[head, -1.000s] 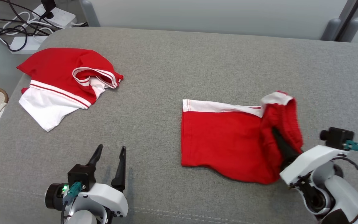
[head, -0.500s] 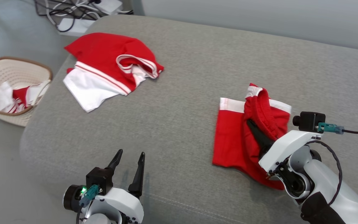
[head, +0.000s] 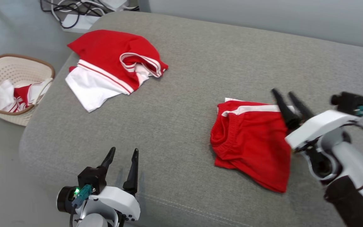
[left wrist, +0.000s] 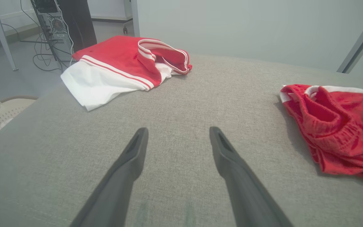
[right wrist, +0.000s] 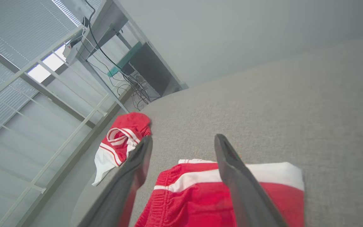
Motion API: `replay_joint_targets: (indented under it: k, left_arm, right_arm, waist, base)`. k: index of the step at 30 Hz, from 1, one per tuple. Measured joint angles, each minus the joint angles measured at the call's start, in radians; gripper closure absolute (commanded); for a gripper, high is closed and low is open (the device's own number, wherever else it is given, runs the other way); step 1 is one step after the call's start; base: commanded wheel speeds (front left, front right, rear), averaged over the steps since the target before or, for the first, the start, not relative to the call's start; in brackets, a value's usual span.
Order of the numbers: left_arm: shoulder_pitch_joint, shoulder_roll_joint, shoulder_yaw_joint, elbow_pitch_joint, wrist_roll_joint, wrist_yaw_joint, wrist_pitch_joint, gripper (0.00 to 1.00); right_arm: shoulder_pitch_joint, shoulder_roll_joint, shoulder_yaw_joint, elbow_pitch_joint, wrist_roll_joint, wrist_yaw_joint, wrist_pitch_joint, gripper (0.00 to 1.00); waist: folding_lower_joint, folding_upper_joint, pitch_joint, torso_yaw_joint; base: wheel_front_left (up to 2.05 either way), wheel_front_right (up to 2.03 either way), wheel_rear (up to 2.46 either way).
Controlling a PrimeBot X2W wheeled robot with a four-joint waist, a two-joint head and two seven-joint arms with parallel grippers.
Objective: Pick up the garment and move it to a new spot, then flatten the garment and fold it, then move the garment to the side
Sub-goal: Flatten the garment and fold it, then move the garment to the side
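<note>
The garment is a pair of red shorts with a white band, lying folded over on the grey cushion; it also shows in the left wrist view and the right wrist view. My right gripper hangs open just above the garment's far right corner, with nothing between its fingers. My left gripper stands open near the cushion's front edge, well left of the garment, its fingers empty.
A second red and white garment lies crumpled at the cushion's far left. A wicker basket with more clothes stands on the floor to the left. Cables and power strips lie beyond the cushion.
My right gripper has opened and let go of the garment's waistband, then lifted back toward the right. The waistband half now lies folded over the left part. The head camera has shifted.
</note>
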Motion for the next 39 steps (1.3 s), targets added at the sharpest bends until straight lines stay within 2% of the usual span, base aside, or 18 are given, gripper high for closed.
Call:
replay_joint_targets:
  k: [5,8,14,19,31,33,34,35,36,37,39]
  left_arm:
    - [0.000,0.000,0.008,-0.015,0.012,0.000,0.000,0.00]
    - [-0.001,-0.001,0.006,-0.022,0.016,0.000,0.000,0.00]
    - [-0.001,-0.001,0.006,-0.030,0.021,-0.001,0.000,0.00]
    - [-0.001,0.000,0.012,-0.034,0.034,-0.004,0.000,0.00]
    - [-0.001,0.000,0.009,-0.038,0.034,-0.006,0.000,0.00]
    - [-0.001,0.000,0.009,-0.038,0.034,-0.006,0.000,0.00]
    - [-0.001,0.000,0.009,-0.038,0.034,-0.006,0.000,0.00]
    - [-0.001,0.000,0.009,-0.038,0.034,-0.006,0.000,0.00]
    - [-0.001,0.000,0.009,-0.038,0.034,-0.006,0.000,0.00]
    - [-0.001,0.000,0.009,-0.038,0.034,-0.006,0.000,0.00]
    - [-0.001,0.000,0.009,-0.039,0.034,-0.006,0.000,0.00]
  right_arm:
    - [0.016,-0.074,-0.105,-0.014,0.033,0.000,-0.045,0.00]
    - [0.074,-0.090,-0.128,-0.009,0.043,0.000,-0.047,0.00]
    - [0.192,-0.045,-0.120,0.024,0.089,0.000,-0.038,0.00]
    - [0.210,0.000,-0.086,0.052,0.099,0.000,-0.026,0.00]
    - [0.180,0.008,-0.024,0.093,0.106,-0.003,0.004,0.01]
    - [0.170,0.020,-0.010,0.093,0.116,-0.003,0.018,0.51]
    - [0.166,0.025,0.001,0.092,0.119,-0.003,0.018,0.60]
    - [0.166,0.030,0.009,0.092,0.123,-0.003,0.018,0.73]
    - [0.166,0.033,0.013,0.092,0.125,-0.003,0.018,0.95]
    - [0.166,0.034,0.016,0.092,0.127,-0.003,0.016,1.00]
    - [0.166,0.033,0.020,0.093,0.131,-0.003,0.002,1.00]
  waist:
    - [0.0000,0.0000,-0.004,-0.044]
    - [0.0000,0.0000,-0.003,-0.054]
    - [0.0000,0.0000,0.008,-0.041]
    - [0.0000,0.0000,0.015,-0.016]
    - [0.0000,0.0000,0.013,0.026]
    - [0.0000,0.0000,0.013,0.028]
    - [0.0000,0.0000,0.012,0.028]
    - [0.0000,0.0000,0.011,0.029]
    - [0.0000,0.0000,0.010,0.029]
    - [0.0000,0.0000,0.008,0.029]
    - [0.0000,0.0000,0.003,0.027]
  base:
    - [0.00,0.00,0.00]
    - [0.00,0.00,0.00]
    - [0.00,0.00,0.00]
    - [0.00,0.00,0.00]
    - [0.00,0.00,0.00]
    - [0.00,0.00,0.00]
    - [0.00,0.00,0.00]
    - [0.00,0.00,0.00]
    - [0.00,0.00,0.00]
    - [0.00,0.00,0.00]
    - [0.00,0.00,0.00]
